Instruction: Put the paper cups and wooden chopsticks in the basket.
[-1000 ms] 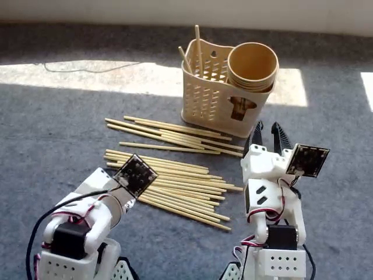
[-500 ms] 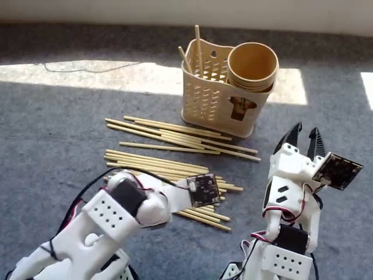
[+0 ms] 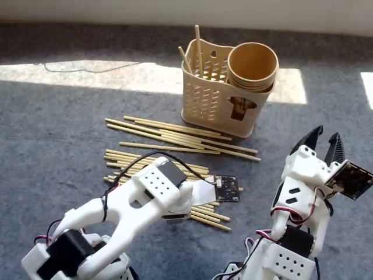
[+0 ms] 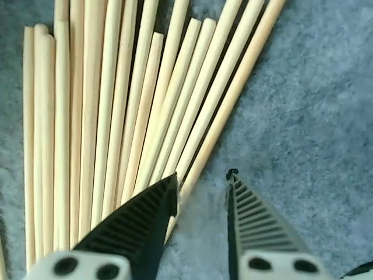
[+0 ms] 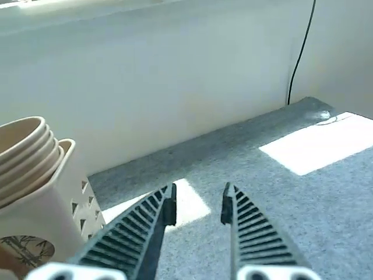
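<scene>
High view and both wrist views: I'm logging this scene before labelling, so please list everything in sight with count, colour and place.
basket: one, cream, perforated, on the carpet at the far middle
paper cups: one nested stack, tan, exact count unclear, in the basket's right side as the high view shows it
chopsticks in the basket: two, pale wood, standing up out of its left side
chopsticks on the carpet: many, pale wood, lying in loose rows between basket and arms
carpet: grey, with sunlit patches
wall: white, behind the carpet
cable: one, thin, dark, far left
left gripper: black fingers, open, over the near chopstick ends
right gripper: black fingers, open, raised right of the basket
</scene>
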Controlling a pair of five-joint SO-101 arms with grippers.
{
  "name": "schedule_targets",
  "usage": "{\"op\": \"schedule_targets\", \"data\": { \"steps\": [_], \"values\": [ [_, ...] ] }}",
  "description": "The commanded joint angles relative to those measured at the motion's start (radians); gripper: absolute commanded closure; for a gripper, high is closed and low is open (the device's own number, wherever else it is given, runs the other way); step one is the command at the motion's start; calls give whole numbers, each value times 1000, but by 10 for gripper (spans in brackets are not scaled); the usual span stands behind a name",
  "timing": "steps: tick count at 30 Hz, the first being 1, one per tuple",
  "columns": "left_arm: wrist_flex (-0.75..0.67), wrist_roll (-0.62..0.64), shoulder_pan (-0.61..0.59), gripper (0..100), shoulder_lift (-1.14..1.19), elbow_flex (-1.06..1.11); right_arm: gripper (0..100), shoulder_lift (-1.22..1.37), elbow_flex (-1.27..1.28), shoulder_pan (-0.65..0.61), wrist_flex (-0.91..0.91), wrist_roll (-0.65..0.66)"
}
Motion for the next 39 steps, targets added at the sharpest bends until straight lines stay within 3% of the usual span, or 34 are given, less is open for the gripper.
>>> {"op": "schedule_targets", "data": {
  "steps": [1,16,39],
  "values": [
    [-38,-5,16,857,71,-70,861,-19,-10,42,-62,-9],
    [-44,-6,12,899,278,-143,861,-19,-8,42,-64,-9],
    [75,-44,24,899,292,-137,861,-19,-8,42,-64,-8]
  ]
}}
